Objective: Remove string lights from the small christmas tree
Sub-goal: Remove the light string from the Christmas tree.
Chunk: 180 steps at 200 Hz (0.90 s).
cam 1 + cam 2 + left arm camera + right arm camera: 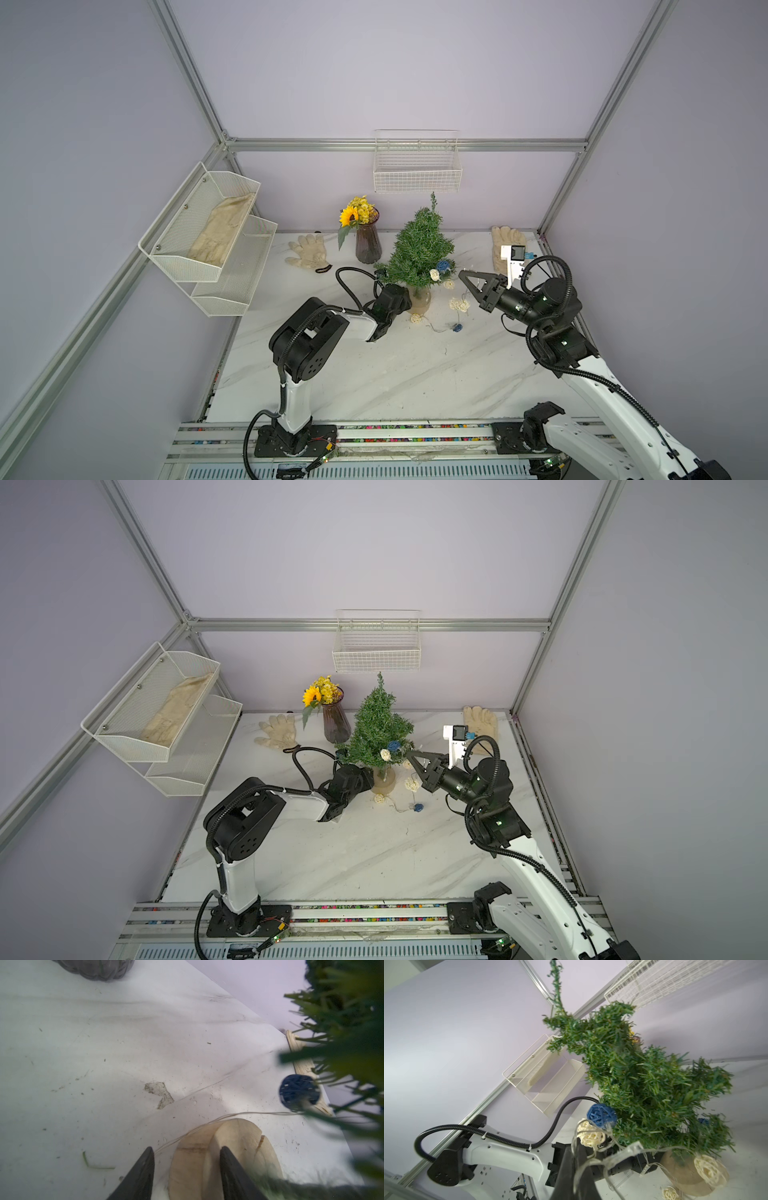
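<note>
String lights (459, 305) of pale wire, woven balls | half off bushy green small christmas tree (419, 245) | right pincer (462, 273) pinches wire, left pincer (186, 1150) wide | next: pull toward 3 o'clock

The small christmas tree (419, 249) stands right of the vase (368, 247), string lights (459, 305) trailing down before it.

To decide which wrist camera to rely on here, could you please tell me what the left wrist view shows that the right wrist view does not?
Only the left wrist view: the left gripper's fingers apart at the tan base, plus the dark vase's foot and a torn scrap on the table. Only the right wrist view: the right gripper shut on the string lights, the clear battery box, the mesh shelf, the left arm. Both: the small christmas tree, its base, a blue ball.
</note>
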Each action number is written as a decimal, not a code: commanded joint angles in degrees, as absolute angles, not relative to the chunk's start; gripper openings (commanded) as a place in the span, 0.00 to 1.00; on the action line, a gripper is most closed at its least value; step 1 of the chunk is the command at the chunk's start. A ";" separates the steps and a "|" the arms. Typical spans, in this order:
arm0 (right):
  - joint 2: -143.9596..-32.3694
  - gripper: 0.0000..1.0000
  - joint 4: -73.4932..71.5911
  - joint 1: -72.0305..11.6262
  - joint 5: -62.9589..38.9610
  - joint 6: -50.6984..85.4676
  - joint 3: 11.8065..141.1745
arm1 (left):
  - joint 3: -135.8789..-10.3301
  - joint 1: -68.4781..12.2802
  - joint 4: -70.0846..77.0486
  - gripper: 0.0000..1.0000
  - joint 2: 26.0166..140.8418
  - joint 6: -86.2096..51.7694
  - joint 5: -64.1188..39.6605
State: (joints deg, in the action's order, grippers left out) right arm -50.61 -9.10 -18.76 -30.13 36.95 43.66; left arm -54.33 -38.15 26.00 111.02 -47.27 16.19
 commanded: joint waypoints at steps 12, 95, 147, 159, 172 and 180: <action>-51.62 0.00 -8.38 -18.83 -23.29 37.30 45.94 | -48.75 -38.05 29.48 0.55 107.03 -39.01 12.95; -53.61 0.00 -7.78 -18.89 -23.38 38.32 48.40 | -39.43 -38.12 47.87 0.53 102.96 -23.32 -6.51; -54.44 0.00 -8.32 -18.85 -22.84 37.71 47.61 | -37.54 -39.13 56.36 0.51 104.91 -19.59 -5.56; -54.52 0.00 -8.44 -18.83 -22.76 37.71 47.68 | -37.01 -38.72 56.51 0.51 104.89 -19.92 -3.94; -54.60 0.00 -8.52 -18.80 -22.57 37.46 47.72 | -36.74 -38.15 56.33 0.51 104.92 -20.04 -4.04; -54.71 0.00 -8.45 -18.88 -22.54 37.35 47.75 | -36.45 -38.06 56.40 0.51 104.82 -20.06 -4.04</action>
